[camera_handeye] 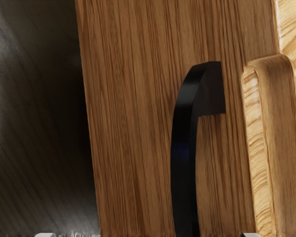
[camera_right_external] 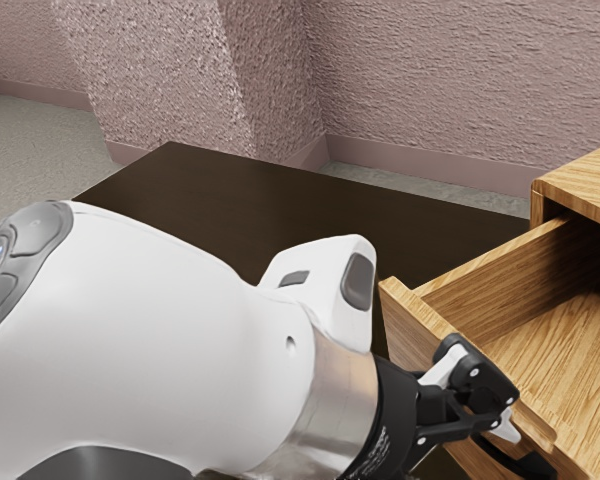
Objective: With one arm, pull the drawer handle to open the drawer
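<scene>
The black two-finger gripper (camera_right_external: 485, 395) sits at the front of the wooden drawer (camera_right_external: 540, 320), low on the exterior view's right, with the white arm (camera_right_external: 160, 340) reaching in from the left. Its fingers stand wide apart. In the wrist view the pale fingertips (camera_handeye: 44, 235) show at either side of the black curved drawer handle (camera_handeye: 183, 148), which lies between them. They do not appear to press on it, though contact is hard to judge from here. The handle is fixed to the drawer's oak-grained front panel (camera_handeye: 138, 108), just beside a raised wooden strip (camera_handeye: 271, 148). In the exterior view the drawer is drawn well out of the wooden cabinet (camera_right_external: 580, 185), its bare inside floor open to view. The cabinet stands on a dark brown table (camera_right_external: 230, 200), with rough pink walls (camera_right_external: 460, 70) behind
</scene>
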